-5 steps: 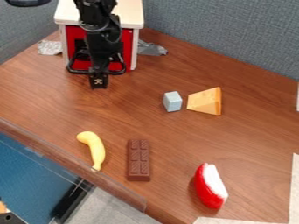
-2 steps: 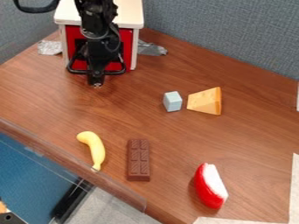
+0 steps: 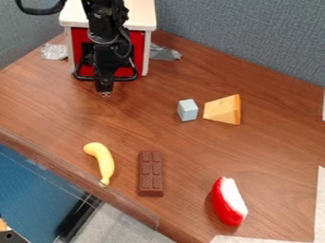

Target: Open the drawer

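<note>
My gripper [image 3: 105,92] hangs pointing down in front of the small white cabinet at the upper left, just above the table. Behind the arm is the cabinet's red drawer [image 3: 138,47], its front close to flush with the white frame. A black handle [image 3: 130,77] curves out from the lower part of the drawer front. The gripper is at the middle of this handle, and the arm hides part of the handle and drawer. Whether they touch is unclear.
A pale blue block [image 3: 188,110] and a cheese wedge [image 3: 223,110] lie right of centre. Nearer the front are a banana [image 3: 101,160], a chocolate bar [image 3: 150,173] and a red-and-white piece [image 3: 228,202]. Crumpled foil [image 3: 54,51] lies left of the cabinet [image 3: 142,14].
The gripper has tilted slightly and shifted a little to the left at its tip. The drawer looks the same as before.
</note>
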Robot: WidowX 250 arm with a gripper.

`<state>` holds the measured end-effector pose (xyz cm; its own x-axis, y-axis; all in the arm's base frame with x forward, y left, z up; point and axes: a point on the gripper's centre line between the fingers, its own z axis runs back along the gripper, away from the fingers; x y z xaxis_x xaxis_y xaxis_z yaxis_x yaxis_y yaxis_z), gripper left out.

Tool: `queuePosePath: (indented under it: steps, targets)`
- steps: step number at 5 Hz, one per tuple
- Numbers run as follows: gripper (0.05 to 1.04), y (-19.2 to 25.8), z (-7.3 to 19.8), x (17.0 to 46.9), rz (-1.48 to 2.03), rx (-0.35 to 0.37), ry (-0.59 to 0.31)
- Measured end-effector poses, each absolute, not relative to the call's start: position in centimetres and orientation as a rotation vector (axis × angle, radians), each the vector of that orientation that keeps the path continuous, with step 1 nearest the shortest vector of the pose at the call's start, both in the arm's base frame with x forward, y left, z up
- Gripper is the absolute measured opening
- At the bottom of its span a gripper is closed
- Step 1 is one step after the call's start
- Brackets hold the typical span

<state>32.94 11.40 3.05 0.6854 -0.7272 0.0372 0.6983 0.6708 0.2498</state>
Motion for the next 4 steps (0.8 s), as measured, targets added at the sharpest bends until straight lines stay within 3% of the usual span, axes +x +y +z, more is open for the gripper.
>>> queuePosePath:
  steps: [2,4]
  targets:
    - [0.143,9.4,3.3,30.7,-0.795,0.148,-0.122]
    - [0.139,7.9,3.1,27.7,-0.824,0.135,-0.103]
